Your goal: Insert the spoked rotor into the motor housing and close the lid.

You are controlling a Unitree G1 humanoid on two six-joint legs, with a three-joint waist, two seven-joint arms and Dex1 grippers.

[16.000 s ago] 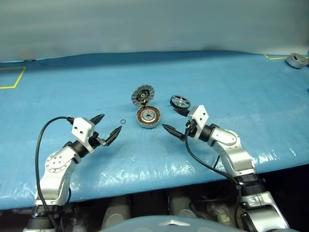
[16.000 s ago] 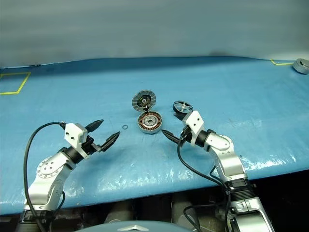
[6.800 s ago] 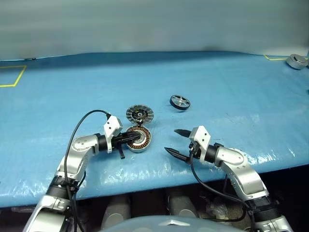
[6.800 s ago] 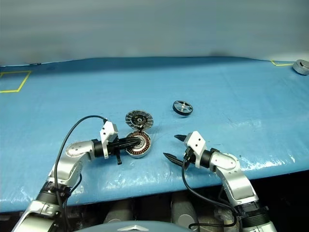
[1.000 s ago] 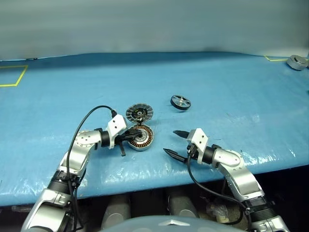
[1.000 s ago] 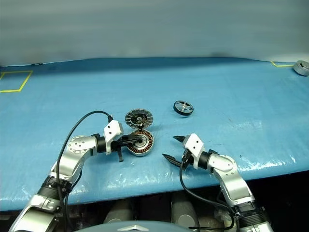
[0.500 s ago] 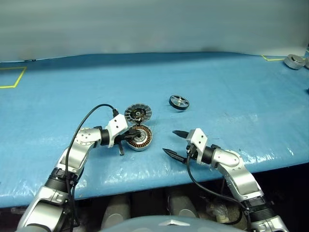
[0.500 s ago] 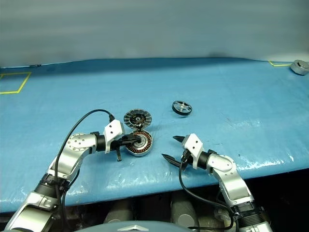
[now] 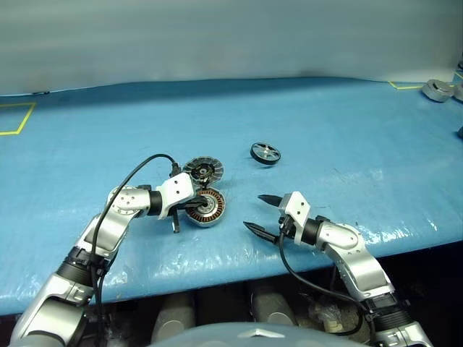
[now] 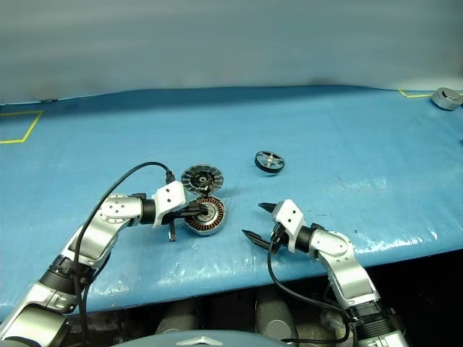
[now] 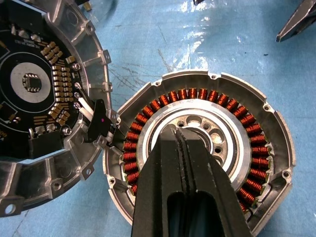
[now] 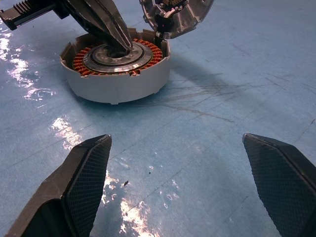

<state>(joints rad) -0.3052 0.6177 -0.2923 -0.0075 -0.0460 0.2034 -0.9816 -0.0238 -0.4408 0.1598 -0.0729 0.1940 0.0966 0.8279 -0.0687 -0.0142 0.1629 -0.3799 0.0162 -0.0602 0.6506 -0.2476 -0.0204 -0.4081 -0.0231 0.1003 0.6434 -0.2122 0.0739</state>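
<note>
Two grippers | left gripper [image 11: 183, 136] closed on motor housing [image 11: 274, 148] hub | right gripper [image 12: 182, 163] agape | head view: spoked rotor [image 9: 265, 153]

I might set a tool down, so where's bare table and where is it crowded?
Bare: the table left of and behind the lid, and the wide stretch right of the rotor. Crowded: the left hand, shut on the housing centre beside the lid, with the open right hand just right.

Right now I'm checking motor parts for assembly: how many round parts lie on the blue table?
At least 5: housing under the left gripper, lid behind it, rotor further right, two grey parts at the far right corner.
</note>
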